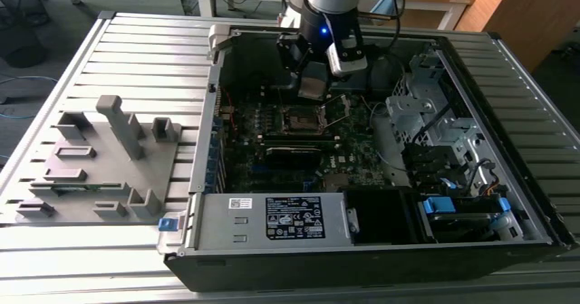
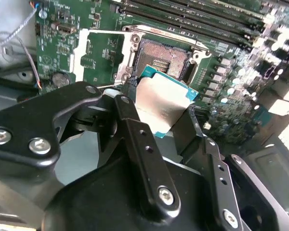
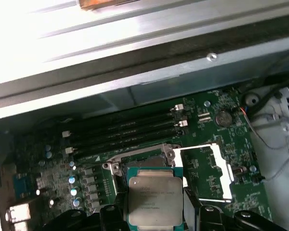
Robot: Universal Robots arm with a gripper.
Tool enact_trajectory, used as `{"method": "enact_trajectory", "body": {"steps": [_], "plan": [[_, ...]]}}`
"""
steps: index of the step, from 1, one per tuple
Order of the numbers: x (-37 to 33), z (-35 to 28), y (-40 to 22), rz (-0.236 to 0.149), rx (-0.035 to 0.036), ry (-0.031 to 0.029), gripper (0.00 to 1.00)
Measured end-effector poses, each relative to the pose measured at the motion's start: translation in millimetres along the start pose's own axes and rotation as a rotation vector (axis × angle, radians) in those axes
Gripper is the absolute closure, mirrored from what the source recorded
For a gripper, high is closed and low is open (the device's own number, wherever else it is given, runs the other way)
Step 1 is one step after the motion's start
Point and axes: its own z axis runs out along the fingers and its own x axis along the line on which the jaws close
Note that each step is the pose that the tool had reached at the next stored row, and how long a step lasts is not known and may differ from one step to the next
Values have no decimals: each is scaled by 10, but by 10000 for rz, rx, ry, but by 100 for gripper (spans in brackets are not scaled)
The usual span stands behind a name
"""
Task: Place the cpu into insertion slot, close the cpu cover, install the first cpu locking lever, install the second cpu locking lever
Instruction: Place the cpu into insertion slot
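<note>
We see a ribbed grey metal surface (image 1: pixel 136 46). On it lies an open desktop computer case (image 1: pixel 363 267), and beside it, toward the exterior view's left, a grey fixture plate (image 1: pixel 172 158) with upright holders.

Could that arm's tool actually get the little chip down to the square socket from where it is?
Probably yes. The tool, shut on the cpu, hangs close above the insertion slot, the cpu cover is swung open to one side, and nothing visible lies between chip and socket.
</note>
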Motion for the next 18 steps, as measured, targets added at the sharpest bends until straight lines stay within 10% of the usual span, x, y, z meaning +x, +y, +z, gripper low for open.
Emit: {"method": "enact_trajectory", "body": {"steps": [18], "plan": [[-1,29,-2,2023,-39,-175,46]]}}
